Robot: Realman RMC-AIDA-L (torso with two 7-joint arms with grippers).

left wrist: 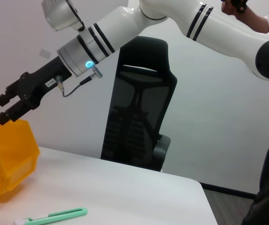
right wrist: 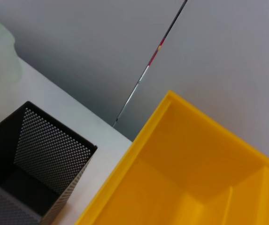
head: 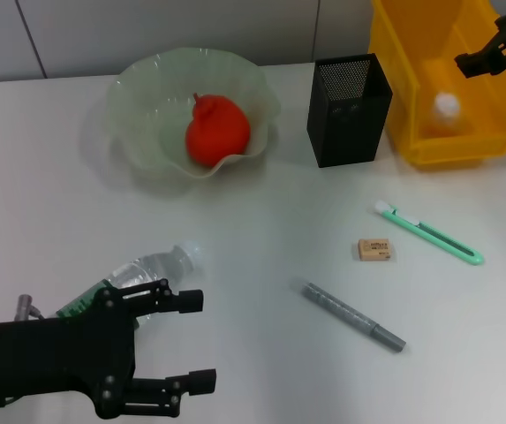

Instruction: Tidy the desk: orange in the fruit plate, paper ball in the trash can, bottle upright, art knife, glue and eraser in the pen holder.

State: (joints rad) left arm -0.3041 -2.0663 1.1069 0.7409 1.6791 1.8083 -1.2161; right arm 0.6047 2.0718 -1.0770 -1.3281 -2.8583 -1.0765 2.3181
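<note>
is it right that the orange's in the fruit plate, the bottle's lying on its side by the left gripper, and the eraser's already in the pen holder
Not quite. In the head view the eraser lies on the desk, between the glue and the art knife, apart from the pen holder. The rest holds: the orange is in the fruit plate, and the bottle lies on its side by the left gripper.

We saw a matte black left end effector (head: 169,341) studded with small screws; our right end effector (left wrist: 6,107) had a white, black-banded arm, blue light and thin cable.
</note>
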